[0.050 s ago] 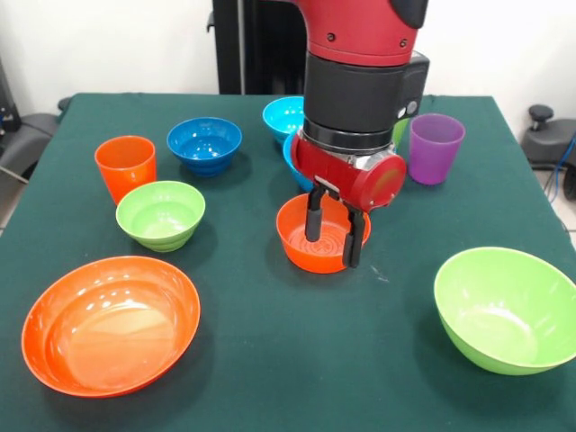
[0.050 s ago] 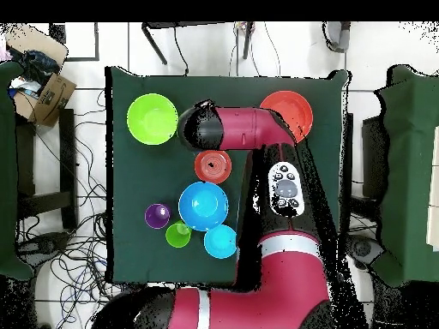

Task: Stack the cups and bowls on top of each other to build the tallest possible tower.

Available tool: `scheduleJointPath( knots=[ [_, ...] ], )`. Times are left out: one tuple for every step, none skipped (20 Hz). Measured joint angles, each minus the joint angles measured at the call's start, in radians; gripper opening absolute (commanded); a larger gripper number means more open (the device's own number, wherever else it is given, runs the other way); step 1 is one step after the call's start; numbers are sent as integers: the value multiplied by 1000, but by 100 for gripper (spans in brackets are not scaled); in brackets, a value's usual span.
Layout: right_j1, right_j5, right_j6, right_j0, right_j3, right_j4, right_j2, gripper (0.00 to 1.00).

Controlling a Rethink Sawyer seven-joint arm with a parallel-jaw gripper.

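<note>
My gripper (image 1: 333, 231) hangs in front of the small orange bowl (image 1: 315, 245) (image 2: 212, 165) in the middle of the table. It is open: both fingers hang in the air, higher than the bowl's rim. Behind the arm are a light blue bowl (image 1: 284, 114) (image 2: 220, 241) and a larger blue bowl (image 1: 291, 155) (image 2: 203, 206), mostly hidden in the front view. A purple cup (image 1: 435, 147) (image 2: 157, 215) stands to the right, with a lime green cup (image 1: 399, 131) (image 2: 177, 234) peeking out beside the arm. No tower stands anywhere.
On the left are an orange cup (image 1: 125, 166), a dark blue bowl (image 1: 204, 144) and a small lime green bowl (image 1: 160, 214). A large orange bowl (image 1: 110, 322) (image 2: 287, 113) sits front left, a large lime green bowl (image 1: 507, 308) (image 2: 153, 118) front right.
</note>
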Motion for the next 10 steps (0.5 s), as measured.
scheduleJointPath(
  knots=[
    [0, 0, 0, -3, 1, -5, 4, 100],
    [0, 1, 0, -5, 1, -7, 7, 100],
    [0, 2, 0, -6, 1, -10, 9, 100],
    [0, 5, 0, -9, 1, -17, 14, 100],
    [0, 6, 0, -10, 1, -22, 18, 100],
    [0, 9, 0, -12, 1, -28, 22, 100],
    [0, 10, 0, -13, 1, -32, 25, 100],
    [0, 12, 0, -14, 1, -37, 28, 100],
    [0, 12, 0, -15, 1, -39, 30, 100],
    [0, 14, 0, -17, 1, -44, 35, 100]
  ],
)
